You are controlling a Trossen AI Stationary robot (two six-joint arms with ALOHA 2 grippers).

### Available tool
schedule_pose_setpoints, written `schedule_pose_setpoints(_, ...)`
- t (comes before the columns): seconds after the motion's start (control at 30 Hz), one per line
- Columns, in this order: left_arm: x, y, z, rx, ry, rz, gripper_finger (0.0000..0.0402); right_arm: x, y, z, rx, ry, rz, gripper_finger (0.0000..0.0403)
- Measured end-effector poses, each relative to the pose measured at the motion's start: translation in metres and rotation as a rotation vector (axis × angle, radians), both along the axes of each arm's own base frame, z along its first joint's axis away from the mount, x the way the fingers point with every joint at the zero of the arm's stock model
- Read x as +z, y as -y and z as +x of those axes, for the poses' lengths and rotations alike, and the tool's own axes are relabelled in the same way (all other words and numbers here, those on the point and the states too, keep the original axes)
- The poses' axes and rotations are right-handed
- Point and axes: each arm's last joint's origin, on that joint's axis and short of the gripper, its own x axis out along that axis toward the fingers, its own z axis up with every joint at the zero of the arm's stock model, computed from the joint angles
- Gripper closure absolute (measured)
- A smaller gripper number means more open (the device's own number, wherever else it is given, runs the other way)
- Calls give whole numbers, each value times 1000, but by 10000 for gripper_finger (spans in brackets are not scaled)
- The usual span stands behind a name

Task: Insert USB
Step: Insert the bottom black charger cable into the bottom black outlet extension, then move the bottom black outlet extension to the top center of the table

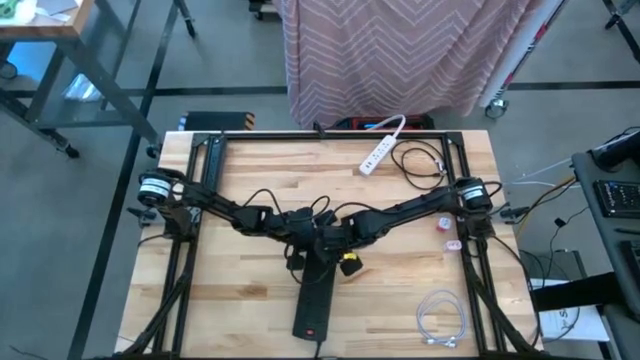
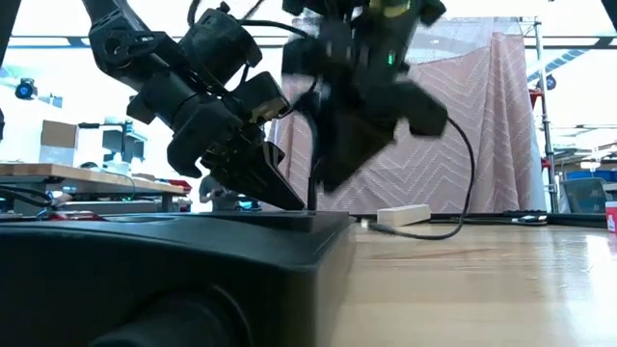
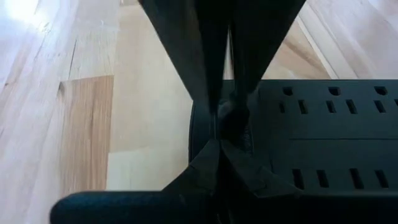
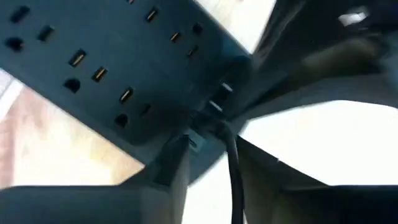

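A black power strip (image 1: 313, 298) lies lengthwise on the wooden table, near its front edge. My left gripper (image 3: 227, 119) is shut, with its tips down on the strip's far end. My right gripper (image 4: 217, 140) hangs just above that same end, fingers apart, blurred in the low view (image 2: 339, 145). A black USB cable (image 4: 234, 171) runs between its fingers. The cable's plug end (image 4: 215, 104) meets the strip's top beside the small ports and stands upright there (image 2: 311, 188). I cannot tell whether the right fingers touch the cable. My left gripper presses its shut fingertips (image 2: 287, 200) down on the top of the power strip's far end (image 3: 261, 134). It comes slanting down from the table's left and far side. The strip lies flat on the table under the tips.
A white power strip (image 1: 381, 150) and coiled black cables (image 1: 420, 160) lie at the table's far edge. A coiled white cable (image 1: 441, 320) sits at the near right, with two small red-and-white items (image 1: 447, 232) by the right arm's base. A striped curtain (image 1: 400, 50) hangs beyond the table.
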Motion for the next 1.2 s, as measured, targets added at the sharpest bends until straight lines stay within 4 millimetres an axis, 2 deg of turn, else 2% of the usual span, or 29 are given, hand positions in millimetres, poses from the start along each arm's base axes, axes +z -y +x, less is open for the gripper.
schedule_pose_setpoints(0.17, 0, 0, 0, 1, 1, 4, 402, 45, -2, -13, -10, 123, -21, 217)
schedule_pose_setpoints(0.33, 0, 0, 0, 3, 3, 10, 402, 70, -14, -22, -23, 218, 73, 177)
schedule_pose_setpoints(0.43, 0, 0, 0, 12, 1, 4, 402, 74, -28, -19, -17, 282, 162, 169)
schedule_pose_setpoints(0.6, 1, -1, -2, 20, 5, 11, 402, 46, -62, -10, 40, 272, 215, 175)
schedule_pose_setpoints(0.73, 7, -1, -5, 24, 20, 12, 402, 23, -77, -3, 45, 232, 249, 193)
schedule_pose_setpoints(0.9, 13, 1, -8, 18, 29, 25, 402, -10, -82, 8, 14, 188, 262, 224)
schedule_pose_setpoints(1.07, 12, 1, -10, 18, 27, 26, 402, -30, -84, 15, 11, 184, 263, 270)
schedule_pose_setpoints(1.2, 19, 6, -15, 11, 20, 20, 402, -40, -76, 16, -11, 118, 249, 320)
